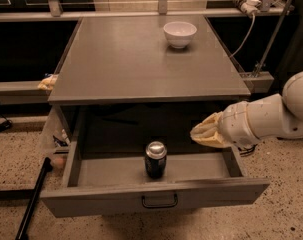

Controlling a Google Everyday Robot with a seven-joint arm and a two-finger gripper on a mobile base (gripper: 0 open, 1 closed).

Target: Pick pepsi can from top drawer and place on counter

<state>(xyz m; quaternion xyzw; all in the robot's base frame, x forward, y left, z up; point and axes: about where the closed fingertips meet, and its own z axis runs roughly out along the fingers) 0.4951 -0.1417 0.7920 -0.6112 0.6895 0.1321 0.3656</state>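
The pepsi can [155,159] stands upright in the open top drawer [156,196], near the middle and close to the front panel; its silver top faces up. The grey counter [141,59] spreads above the drawer. My gripper [207,132] hangs over the drawer's right side, right of the can and slightly above it, apart from it. Tan covers wrap its tip, and the white arm [271,116] comes in from the right edge.
A white bowl [180,34] sits at the back right of the counter. A black pole [33,199] leans at the lower left on the speckled floor. Cables and a metal rail [261,14] run behind the cabinet at the right.
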